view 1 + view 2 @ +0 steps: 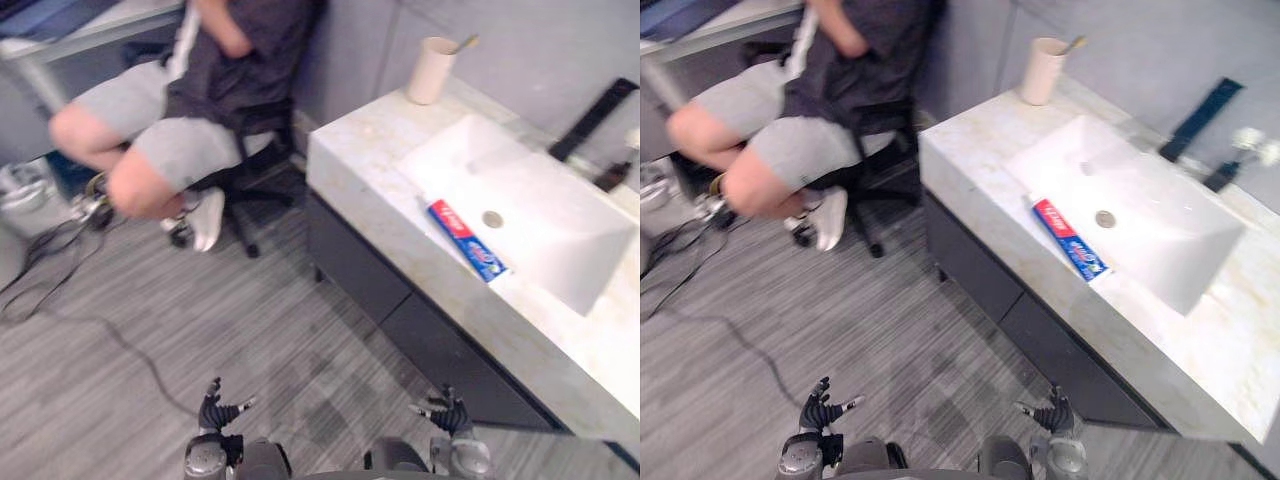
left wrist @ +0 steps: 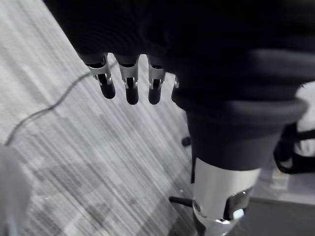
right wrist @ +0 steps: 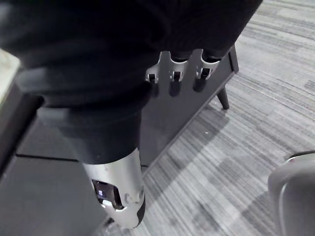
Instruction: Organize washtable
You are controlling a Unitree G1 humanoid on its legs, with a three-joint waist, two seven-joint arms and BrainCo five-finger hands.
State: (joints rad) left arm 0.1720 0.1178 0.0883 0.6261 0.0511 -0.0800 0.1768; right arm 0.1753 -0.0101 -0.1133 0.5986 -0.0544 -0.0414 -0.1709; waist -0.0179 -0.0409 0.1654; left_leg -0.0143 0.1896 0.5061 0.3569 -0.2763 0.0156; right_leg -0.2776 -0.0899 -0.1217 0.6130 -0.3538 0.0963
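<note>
The left hand [image 1: 214,410] and right hand [image 1: 449,414] hang slack, empty; better to step nearer before reaching the red-and-blue toothpaste box [image 1: 467,239].

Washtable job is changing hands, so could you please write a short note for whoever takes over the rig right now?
Left robot hand: open, empty, low over the floor.
Right robot hand: open, empty, low near the cabinet.
Toothpaste box lies along the front rim of the sink. Cup holding a toothbrush stands upright at the far corner of the counter.
Done: nothing seems handled yet.
Left: probably step up and tidy the toothpaste box. A seated person is close by.
</note>
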